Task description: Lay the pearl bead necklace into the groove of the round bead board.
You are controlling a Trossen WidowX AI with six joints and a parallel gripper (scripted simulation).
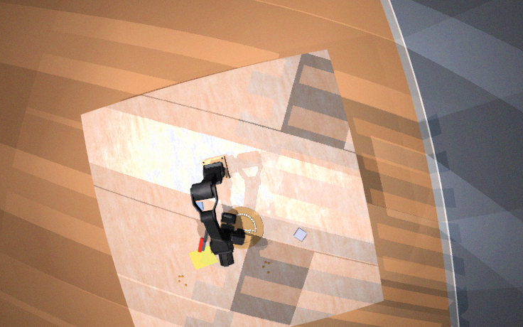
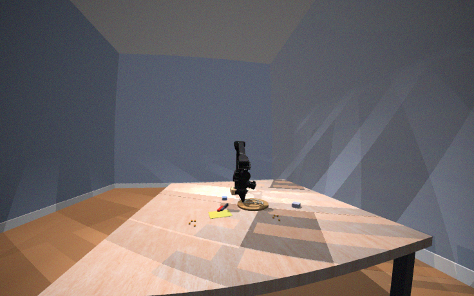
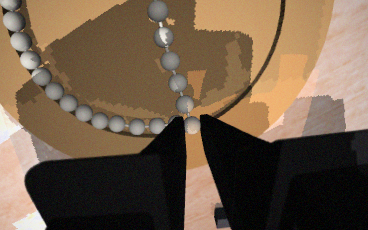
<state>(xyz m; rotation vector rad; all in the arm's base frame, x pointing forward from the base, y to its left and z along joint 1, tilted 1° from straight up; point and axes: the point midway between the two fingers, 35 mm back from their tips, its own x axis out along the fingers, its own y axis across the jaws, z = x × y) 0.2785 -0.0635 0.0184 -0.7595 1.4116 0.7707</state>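
Observation:
The round wooden bead board (image 1: 259,227) (image 2: 252,206) (image 3: 310,30) lies on the table under the arm. The white pearl necklace (image 1: 254,224) (image 3: 84,113) follows the groove along the left and bottom in the wrist view. From the fingertips, its other stretch runs up across the board's middle, inside the groove. The groove's right side is bare there. My gripper (image 2: 243,201) (image 3: 191,123) is low at the board's edge, shut on a bead of the necklace at the bend between the two stretches. In the top view the arm hides the fingertips and the board's left part.
A yellow sheet (image 1: 199,259) (image 2: 219,214) and a red and dark pen-like item (image 1: 200,244) (image 2: 219,208) lie beside the board. A blue block (image 1: 200,205) (image 2: 224,198) is near the arm. A pale block (image 1: 300,234) (image 2: 296,204) lies right of the board. Small orange beads lie in two groups.

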